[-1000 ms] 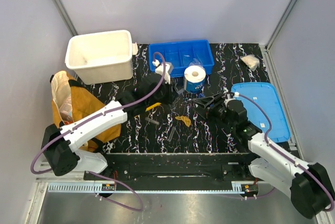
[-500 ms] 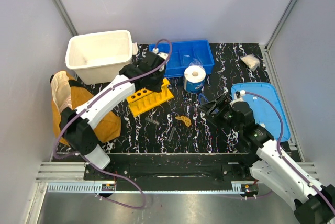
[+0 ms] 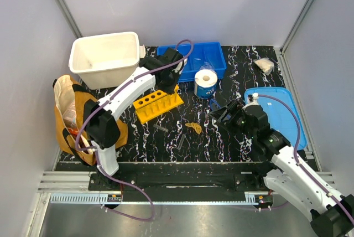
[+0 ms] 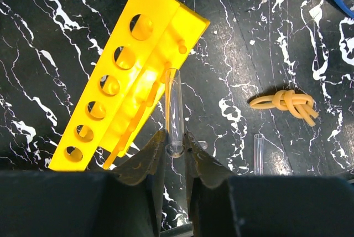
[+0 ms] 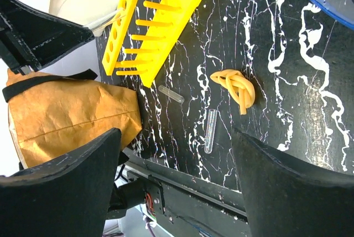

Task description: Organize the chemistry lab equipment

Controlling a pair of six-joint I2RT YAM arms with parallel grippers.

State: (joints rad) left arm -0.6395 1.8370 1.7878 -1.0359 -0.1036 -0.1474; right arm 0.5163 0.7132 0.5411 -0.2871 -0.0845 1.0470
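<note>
The left pincer [image 4: 176, 148] is clenched on a clear test tube [image 4: 173, 107]. It grips the rimmed end, so the rest of the tube juts out past the fingertips. The pincer hangs toward the far edge of the surface [image 3: 215, 145], left of centre, and the yellow test-tube rack [image 3: 157, 102] sits just on its near side.

The coming move turns on how that tube stands to the rack's holes. In the left wrist view the tube crosses the rack's lower stepped side, not the hole row. The six holes, all apparently empty, run in a slanted line off to the tube's left. The tube's long axis lies at an angle to that row, and whether it touches the rack cannot be told. Seating it would likely call for a sideways shift toward the holes, with the closed end tipped down into one of them.

The right pincer [image 3: 218, 116] is released, jaws wide with nothing between them, right of centre beside the blue lid [image 3: 276, 116]. It is the nearer arm to what lies by the near edge at centre — a longer loose tube [image 5: 210, 132], a shorter loose tube [image 5: 171, 94] and a knotted yellow cord [image 5: 235, 88]. The longer tube's axis points roughly at the near edge.
</note>
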